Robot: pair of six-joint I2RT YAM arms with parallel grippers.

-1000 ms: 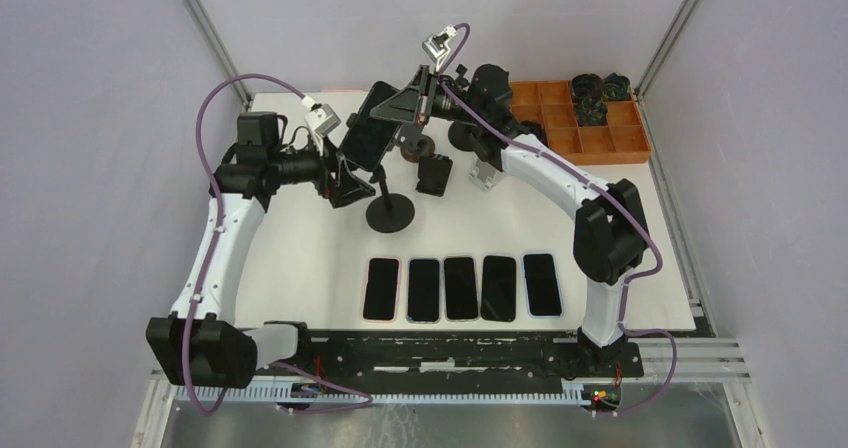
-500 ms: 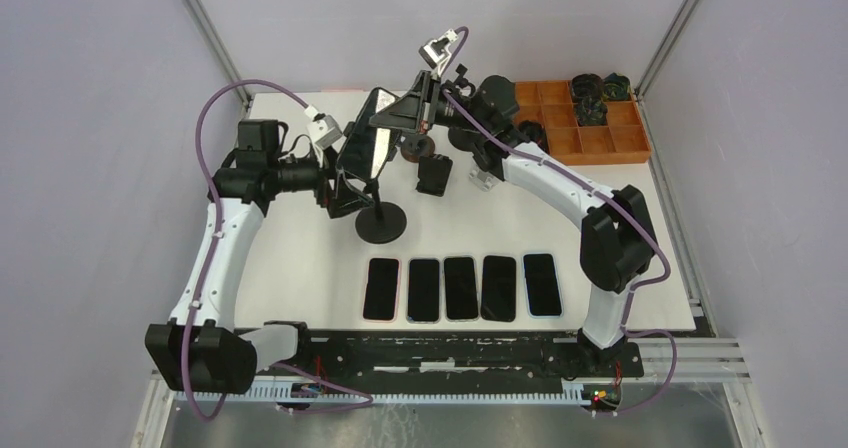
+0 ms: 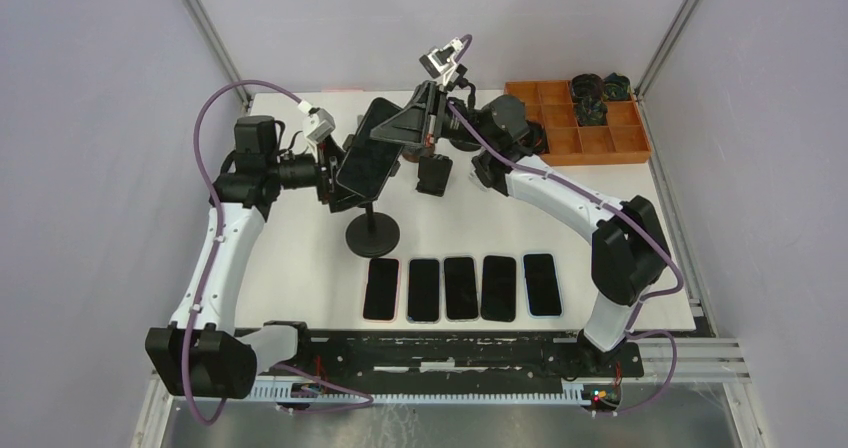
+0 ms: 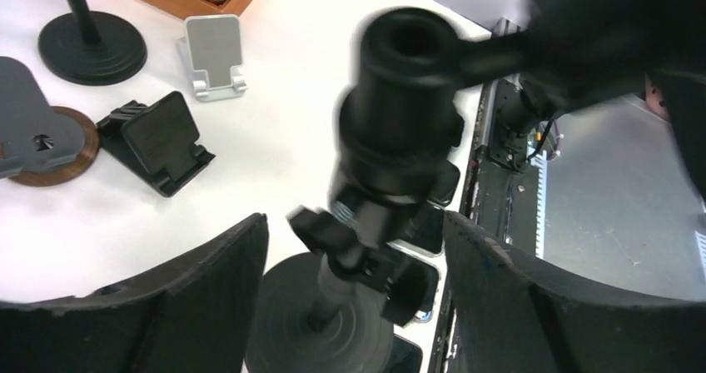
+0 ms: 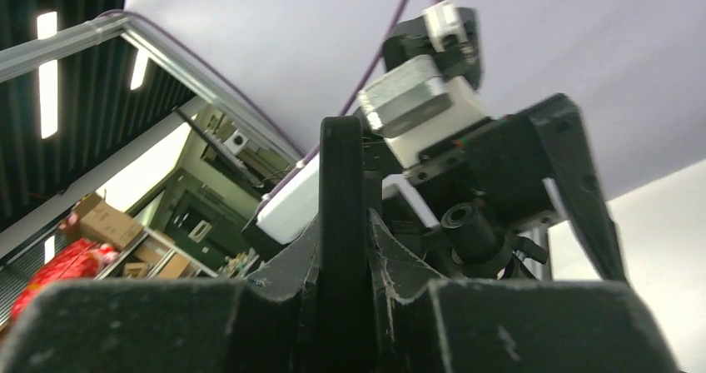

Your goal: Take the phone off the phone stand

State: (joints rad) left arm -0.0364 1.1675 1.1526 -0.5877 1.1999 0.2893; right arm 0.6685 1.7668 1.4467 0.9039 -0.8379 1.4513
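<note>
Between the tightly pinched right fingers [image 5: 283, 283] sits the edge of the phone [image 3: 366, 160], up on the phone stand [image 4: 391, 156], whose post runs between the wide-spread left fingers [image 4: 208, 298].

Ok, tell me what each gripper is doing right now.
Left gripper: open, fingers either side of the phone stand, not gripping it.
Right gripper: shut on the phone, pinching its edge.

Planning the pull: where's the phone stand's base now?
Top view, left of centre: the base is just behind the leftmost phone in the near row.
</note>
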